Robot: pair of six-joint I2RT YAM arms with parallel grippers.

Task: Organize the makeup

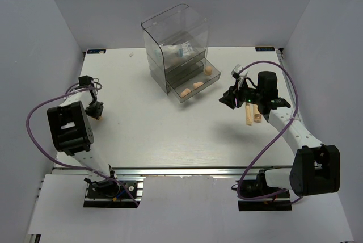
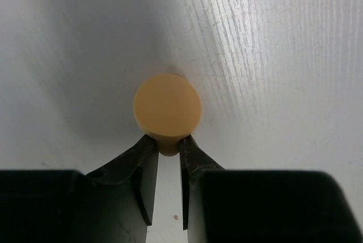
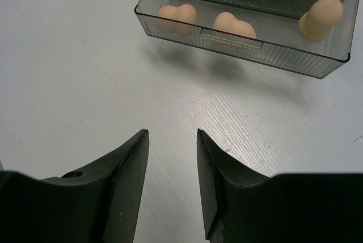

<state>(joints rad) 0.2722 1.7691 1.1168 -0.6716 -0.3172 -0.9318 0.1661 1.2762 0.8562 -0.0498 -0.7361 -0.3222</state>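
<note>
Three peach sponges lie in the open bottom drawer of the clear drawer box; in the right wrist view they lie at the left, middle and right. A sachet with blue print shows inside the box higher up. A slim beige stick and a beige tube lie beside my right arm. My right gripper is open and empty, just in front of the drawer. My left gripper is shut on the narrow end of a round tan piece at the table's left.
The white table ends at a metal rail along its near edge. Grey walls close in the left, back and right sides. Cables loop from both arms over the table sides.
</note>
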